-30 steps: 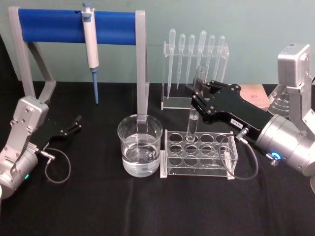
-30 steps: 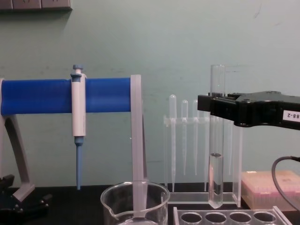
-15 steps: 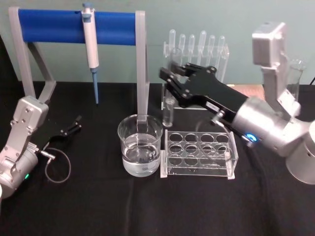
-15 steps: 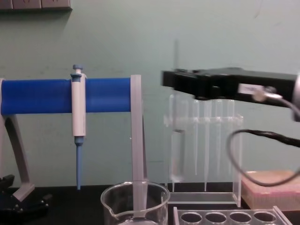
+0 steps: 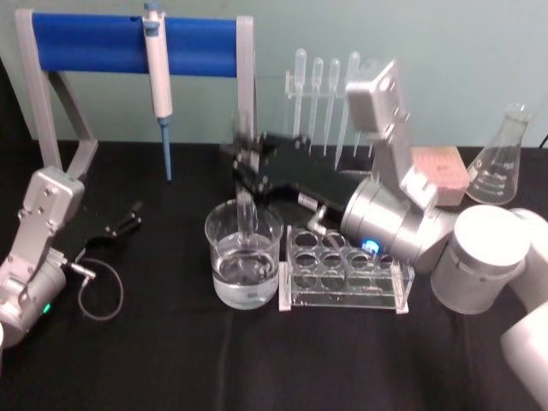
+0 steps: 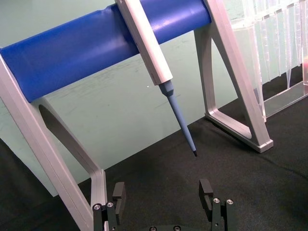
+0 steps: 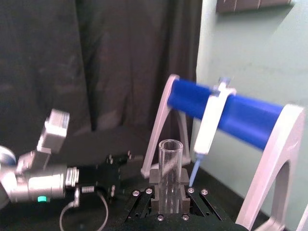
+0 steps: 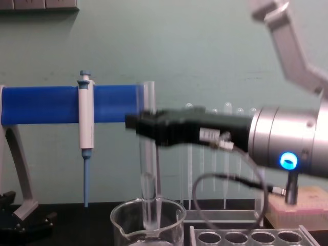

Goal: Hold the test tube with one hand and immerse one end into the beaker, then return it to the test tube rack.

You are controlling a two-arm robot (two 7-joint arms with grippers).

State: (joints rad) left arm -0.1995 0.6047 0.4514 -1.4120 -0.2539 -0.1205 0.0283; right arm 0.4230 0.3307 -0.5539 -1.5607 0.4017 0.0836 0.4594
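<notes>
My right gripper (image 5: pixel 247 174) is shut on the test tube (image 8: pixel 147 179), a clear glass tube held upright over the beaker (image 5: pixel 244 253). In the chest view the tube's round lower end sits below the rim of the beaker (image 8: pixel 174 218); I cannot tell whether it touches the water. The right wrist view shows the test tube (image 7: pixel 169 178) clamped between the black fingers, open top upward. My left gripper (image 6: pixel 162 195) hangs open above the black cloth at the far left, away from the beaker, holding nothing.
A clear tube rack (image 5: pixel 347 274) stands just right of the beaker. Behind are the blue-barred stand (image 5: pixel 128 43) with a white-and-blue pipettor (image 5: pixel 157 77), a pipette rack (image 5: pixel 330 86), a pink box (image 5: pixel 441 175) and a flask (image 5: pixel 503 158).
My right arm swung left from above the tube rack to over the beaker, carrying the test tube, whose bottom has come down into the beaker's mouth. The left arm stayed put.
</notes>
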